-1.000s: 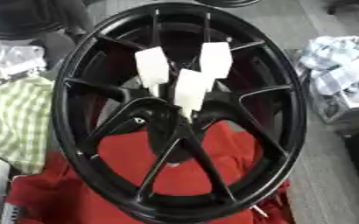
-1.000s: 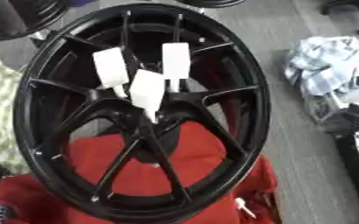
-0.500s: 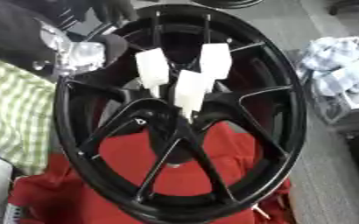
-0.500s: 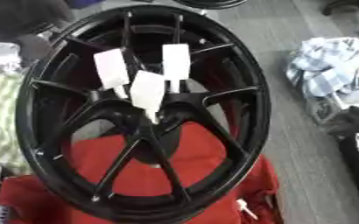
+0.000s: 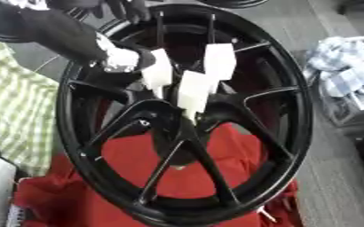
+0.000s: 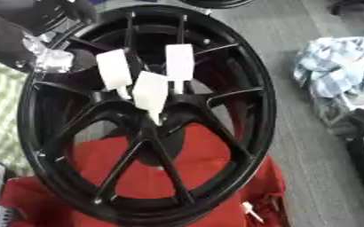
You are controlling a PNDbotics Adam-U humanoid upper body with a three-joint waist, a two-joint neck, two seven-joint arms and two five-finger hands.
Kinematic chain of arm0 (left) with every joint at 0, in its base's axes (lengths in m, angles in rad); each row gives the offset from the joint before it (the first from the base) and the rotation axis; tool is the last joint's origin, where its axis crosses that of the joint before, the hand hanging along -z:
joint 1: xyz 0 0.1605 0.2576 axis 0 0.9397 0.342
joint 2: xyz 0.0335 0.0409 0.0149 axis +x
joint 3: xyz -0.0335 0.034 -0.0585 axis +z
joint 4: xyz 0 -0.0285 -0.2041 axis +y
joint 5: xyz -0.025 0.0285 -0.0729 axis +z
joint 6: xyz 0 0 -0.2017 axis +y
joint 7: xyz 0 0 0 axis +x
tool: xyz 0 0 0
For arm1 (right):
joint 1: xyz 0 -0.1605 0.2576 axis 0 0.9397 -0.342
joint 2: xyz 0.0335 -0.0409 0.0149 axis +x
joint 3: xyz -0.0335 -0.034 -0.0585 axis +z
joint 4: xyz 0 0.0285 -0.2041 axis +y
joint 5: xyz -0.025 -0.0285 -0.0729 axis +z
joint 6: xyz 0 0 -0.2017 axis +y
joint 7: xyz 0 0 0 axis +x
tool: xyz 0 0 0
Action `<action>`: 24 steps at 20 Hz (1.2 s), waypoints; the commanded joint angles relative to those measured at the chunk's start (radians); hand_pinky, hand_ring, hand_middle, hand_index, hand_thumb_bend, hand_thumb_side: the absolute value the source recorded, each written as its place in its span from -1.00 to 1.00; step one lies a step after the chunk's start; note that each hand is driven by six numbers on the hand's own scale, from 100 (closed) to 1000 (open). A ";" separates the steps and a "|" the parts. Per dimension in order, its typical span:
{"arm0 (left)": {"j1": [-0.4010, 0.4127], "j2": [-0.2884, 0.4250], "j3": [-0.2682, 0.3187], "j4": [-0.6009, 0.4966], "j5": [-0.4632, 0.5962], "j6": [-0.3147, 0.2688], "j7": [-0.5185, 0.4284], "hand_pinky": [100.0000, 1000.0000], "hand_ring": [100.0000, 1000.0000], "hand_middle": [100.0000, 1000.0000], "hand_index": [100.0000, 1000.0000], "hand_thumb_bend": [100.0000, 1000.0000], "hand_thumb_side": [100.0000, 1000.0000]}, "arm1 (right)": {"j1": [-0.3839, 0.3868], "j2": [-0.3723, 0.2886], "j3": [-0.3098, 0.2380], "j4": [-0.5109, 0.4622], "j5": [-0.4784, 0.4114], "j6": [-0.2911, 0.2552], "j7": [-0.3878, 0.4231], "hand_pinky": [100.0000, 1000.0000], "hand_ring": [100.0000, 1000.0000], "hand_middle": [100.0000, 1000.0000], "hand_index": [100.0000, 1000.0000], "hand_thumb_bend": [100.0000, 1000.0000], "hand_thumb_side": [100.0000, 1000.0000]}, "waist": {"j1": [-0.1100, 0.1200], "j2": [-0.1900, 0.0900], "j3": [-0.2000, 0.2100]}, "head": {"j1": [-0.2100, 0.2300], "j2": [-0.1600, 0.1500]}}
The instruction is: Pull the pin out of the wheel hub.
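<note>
A large black spoked wheel hub (image 5: 294, 133) stands tilted and fills the middle of both views. Three white flat-headed pins stick out of its centre: a left pin (image 5: 158, 73), a middle pin (image 5: 193, 91) and a right pin (image 5: 219, 62). My left arm, black with a silver wrist, reaches in from the upper left across the rim. My left hand (image 5: 142, 56) is dark against the spokes, right beside the left pin's head. Whether it touches the pin is unclear. My right hand shows in neither view.
A red cloth (image 5: 138, 164) lies under and behind the hub's lower half. A green checked cloth (image 5: 14, 111) is at the left and a white-blue cloth heap (image 5: 344, 66) at the right on the grey floor. A small white piece (image 6: 247, 210) lies by the hub's lower right.
My left arm has come in from the upper left and moved right across the rim, ending beside the left pin. The three pins stand as before.
</note>
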 commanded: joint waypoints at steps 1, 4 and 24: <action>-0.012 0.003 0.006 0.024 -0.027 0.021 -0.048 0.61 0.71 0.56 0.78 -0.27 0.40 | -0.003 -0.016 -0.001 -0.008 0.006 0.008 -0.001 1.00 0.72 0.67 0.57 -1.00 0.13 | -0.002 -0.011 -0.002 | 0.007 -0.007; -0.010 -0.003 0.003 0.040 -0.035 0.011 -0.077 0.62 0.70 0.56 0.79 -0.19 0.45 | -0.008 -0.013 0.001 -0.008 0.008 0.015 -0.003 1.00 0.72 0.67 0.57 -1.00 0.14 | -0.001 -0.005 -0.002 | 0.011 -0.005; -0.014 -0.050 -0.027 0.091 -0.068 0.013 -0.129 0.49 0.50 0.30 0.59 -0.20 0.59 | -0.034 0.014 0.011 -0.008 0.021 0.057 -0.029 1.00 0.72 0.67 0.57 -1.00 0.27 | -0.001 0.027 -0.016 | 0.041 -0.010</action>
